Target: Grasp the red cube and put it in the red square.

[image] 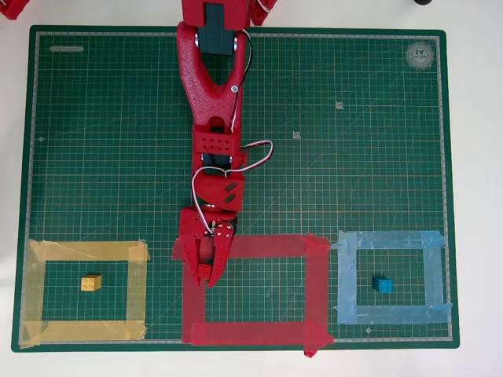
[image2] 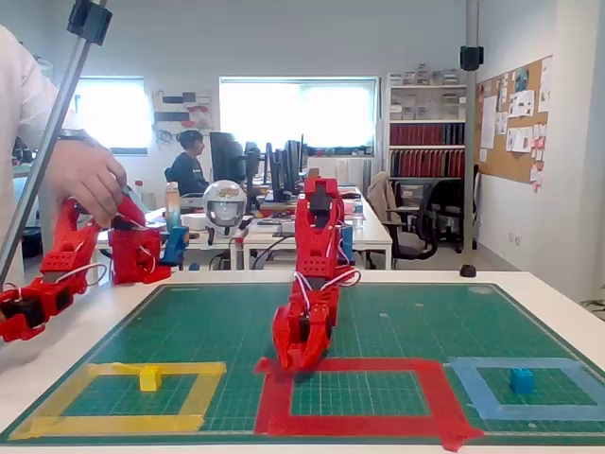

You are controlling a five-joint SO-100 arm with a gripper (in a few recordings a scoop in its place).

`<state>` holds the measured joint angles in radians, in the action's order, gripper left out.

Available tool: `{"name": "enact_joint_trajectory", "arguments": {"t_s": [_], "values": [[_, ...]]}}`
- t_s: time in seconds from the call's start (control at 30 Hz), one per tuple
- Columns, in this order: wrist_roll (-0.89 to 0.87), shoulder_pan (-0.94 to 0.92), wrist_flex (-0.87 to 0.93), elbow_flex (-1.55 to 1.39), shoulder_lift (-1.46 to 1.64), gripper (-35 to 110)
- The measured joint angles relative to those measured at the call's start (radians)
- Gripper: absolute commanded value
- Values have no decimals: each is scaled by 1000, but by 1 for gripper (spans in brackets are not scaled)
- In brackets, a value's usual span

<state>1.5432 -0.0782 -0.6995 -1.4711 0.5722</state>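
Green cutting mat [image: 118, 141] as surface: claw [image: 206, 271], closed on the red cube [image: 203, 273], hovers over the red square's [image: 314, 283] left tape strip, interior lying to its right in the overhead view.

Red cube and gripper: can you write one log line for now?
gripper: shut on red cube | place: left strip of red square | cube not released

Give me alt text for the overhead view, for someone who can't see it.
A red robot arm reaches down a green cutting mat, its hand holding the red cube over the red square's left edge. A yellow block sits inside a yellow tape outline and a blue block inside a light blue outline.
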Motion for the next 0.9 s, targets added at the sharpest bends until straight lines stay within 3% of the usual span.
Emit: {"name": "enact_joint_trajectory", "arguments": {"t_s": [0.9], "values": [[2,124,-222,2,-71,-1]]}}
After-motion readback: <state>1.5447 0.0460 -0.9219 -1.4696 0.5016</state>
